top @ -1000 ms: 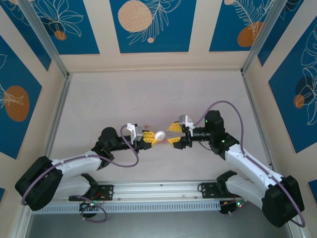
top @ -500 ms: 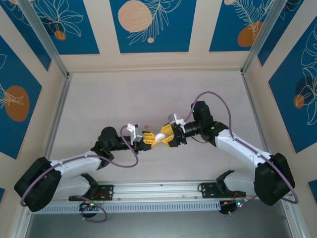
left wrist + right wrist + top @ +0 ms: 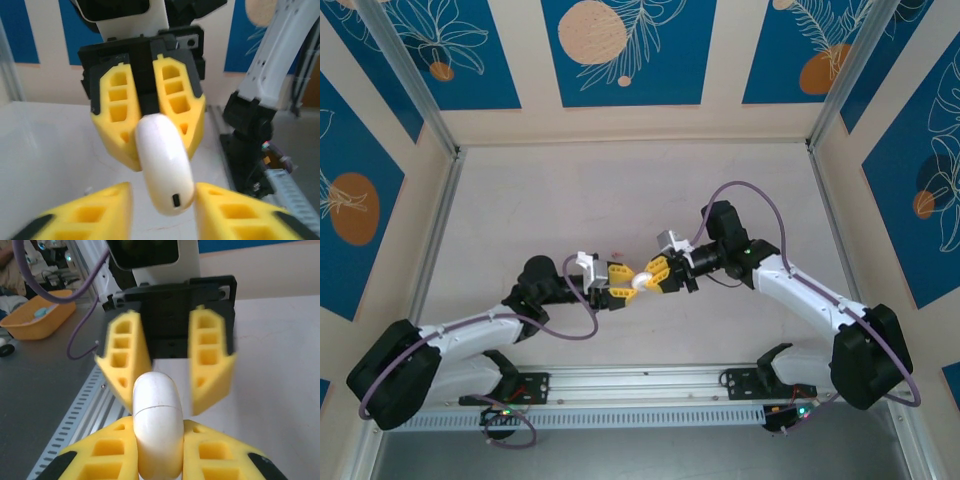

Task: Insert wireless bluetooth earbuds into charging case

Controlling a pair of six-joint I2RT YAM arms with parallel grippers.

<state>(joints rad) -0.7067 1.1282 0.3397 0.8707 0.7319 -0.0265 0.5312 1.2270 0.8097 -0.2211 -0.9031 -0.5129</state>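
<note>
The charging case [image 3: 642, 280] is a glossy white rounded capsule, lid closed, held above the table between both grippers. Its lid seam shows in the right wrist view [image 3: 156, 410], its small dark port in the left wrist view [image 3: 165, 165]. My right gripper [image 3: 657, 273] is shut on one end, its yellow fingers [image 3: 107, 455] pressed to both sides. My left gripper [image 3: 623, 284] faces it, open around the other end, one finger [image 3: 95, 212] clearly off the case. A tiny pinkish bit [image 3: 615, 253], perhaps one of the earbuds, lies on the table behind the left gripper.
The pale table [image 3: 620, 190] is walled by patterned panels on three sides. An aluminium rail [image 3: 640, 395] runs along the near edge by the arm bases. An orange tray [image 3: 40, 315] sits off the table beyond the rail.
The right gripper swung left to the case and closed on it. The left gripper, shut on the case before, has opened. The case has barely moved.
</note>
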